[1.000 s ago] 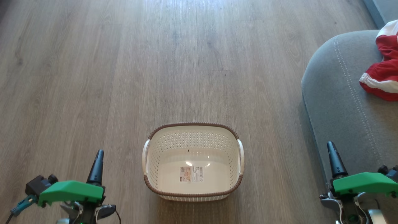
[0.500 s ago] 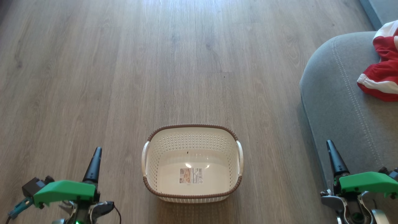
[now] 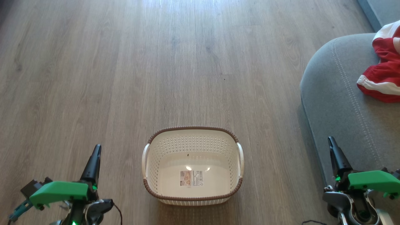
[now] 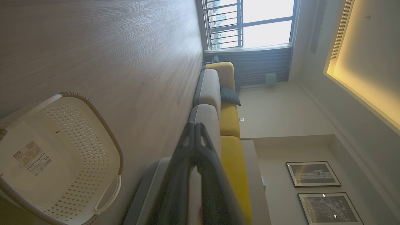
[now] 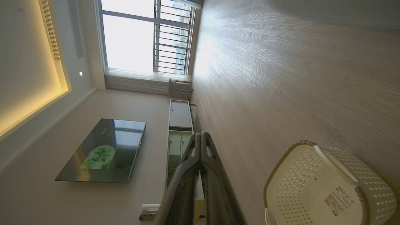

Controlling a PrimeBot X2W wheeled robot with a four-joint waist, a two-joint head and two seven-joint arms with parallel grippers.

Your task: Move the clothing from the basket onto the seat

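The cream basket (image 3: pixel 192 137) with its brown rim stands on the wooden floor at lower centre, holding nothing but a label; it also shows as the basket (image 4: pixel 78 125) and the basket (image 5: pixel 312 165) in the wrist views. Red clothing (image 3: pixel 382 73) with white stripes lies on the grey seat (image 3: pixel 337 103) at the right edge. My left gripper (image 3: pixel 96 150) is low at the left, shut and empty, fingertips pressed together (image 4: pixel 195 126). My right gripper (image 3: pixel 330 141) is low at the right beside the seat's front, shut and empty (image 5: pixel 201 136).
Wooden floor (image 3: pixel 156 62) stretches ahead of the basket. A long grey and yellow sofa (image 4: pixel 218 103) runs toward a barred window (image 4: pixel 250 22). A television (image 5: pixel 106 151) and a low cabinet (image 5: pixel 179 115) stand against the opposite wall.
The head view has shifted slightly, so the basket and seat sit a little lower and further left. Both grippers have risen a bit higher in the picture. Both stay shut.
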